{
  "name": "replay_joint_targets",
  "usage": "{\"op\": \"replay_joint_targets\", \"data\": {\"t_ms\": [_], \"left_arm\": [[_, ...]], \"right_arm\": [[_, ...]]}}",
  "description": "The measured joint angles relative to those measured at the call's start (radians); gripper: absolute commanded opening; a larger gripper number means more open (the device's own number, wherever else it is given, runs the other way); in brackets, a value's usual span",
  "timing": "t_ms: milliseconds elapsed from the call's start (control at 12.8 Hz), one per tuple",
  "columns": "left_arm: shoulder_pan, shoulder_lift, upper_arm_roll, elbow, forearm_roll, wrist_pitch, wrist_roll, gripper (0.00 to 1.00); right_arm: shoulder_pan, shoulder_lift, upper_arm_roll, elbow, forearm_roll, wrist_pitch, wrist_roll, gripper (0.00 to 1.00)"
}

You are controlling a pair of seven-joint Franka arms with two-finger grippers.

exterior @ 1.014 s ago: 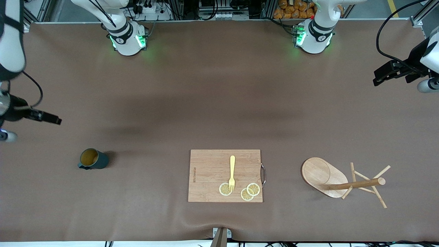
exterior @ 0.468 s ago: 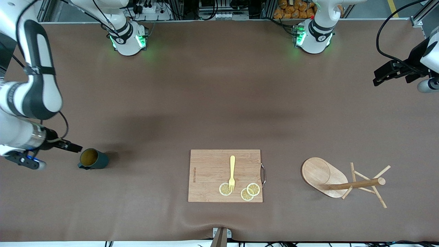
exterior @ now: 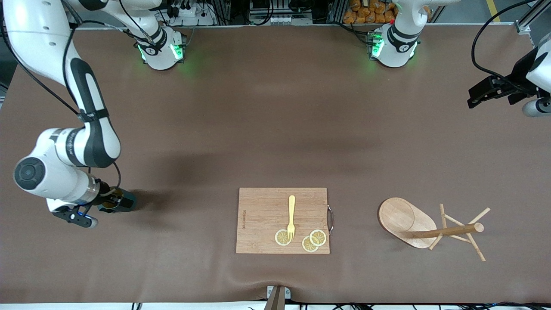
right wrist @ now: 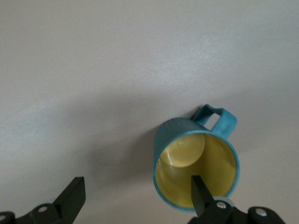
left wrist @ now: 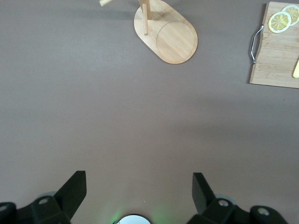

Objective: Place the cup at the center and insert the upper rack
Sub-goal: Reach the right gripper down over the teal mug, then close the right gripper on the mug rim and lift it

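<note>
The dark teal cup (exterior: 128, 201) stands upright toward the right arm's end of the table, mostly covered by my right gripper (exterior: 112, 200). In the right wrist view the cup (right wrist: 196, 163) shows its yellow inside and its loop handle (right wrist: 217, 119). My right gripper (right wrist: 138, 196) is open, with one finger (right wrist: 201, 193) over the cup's mouth and the other out beside the cup. The wooden mug tree (exterior: 407, 220) stands upright toward the left arm's end; its oval base also shows in the left wrist view (left wrist: 168, 35). My left gripper (exterior: 473, 98) is open, empty and waits at that end of the table (left wrist: 139, 186).
A wooden cutting board (exterior: 262, 215) lies mid-table, nearer to the front camera, with a yellow fork (exterior: 291, 216) and three lemon slices (exterior: 317, 237) on it. Its metal handle (exterior: 330, 218) faces the mug tree. The board's edge also shows in the left wrist view (left wrist: 275, 56).
My right arm has swung in from the table's end and come down over the cup, which has not moved. The left arm has not moved.
</note>
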Motion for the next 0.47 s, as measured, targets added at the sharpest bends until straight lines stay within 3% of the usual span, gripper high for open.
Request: {"op": "replay_joint_targets", "data": {"t_ms": [156,234,312,390,468], "left_arm": [[0.0,0.0,0.0,0.0,0.0,0.0,0.0,1.0],[0.0,0.0,0.0,0.0,0.0,0.0,0.0,1.0],[0.001,0.0,0.0,0.0,0.0,0.0,0.0,1.0],[0.001,0.0,0.0,0.0,0.0,0.0,0.0,1.0],[0.001,0.0,0.0,0.0,0.0,0.0,0.0,1.0]], "right_arm": [[0.0,0.026,-0.003,0.001,0.0,0.007,0.0,1.0],[0.0,0.032,-0.003,0.001,0.0,0.007,0.0,0.92],[0.0,0.039,-0.004,0.001,0.0,0.006,0.0,0.57],[-0.001,0.047,-0.005,0.001,0.0,0.006,0.0,0.01],[-0.002,0.056,-0.006,0.001,0.0,0.006,-0.001,0.0]]}}
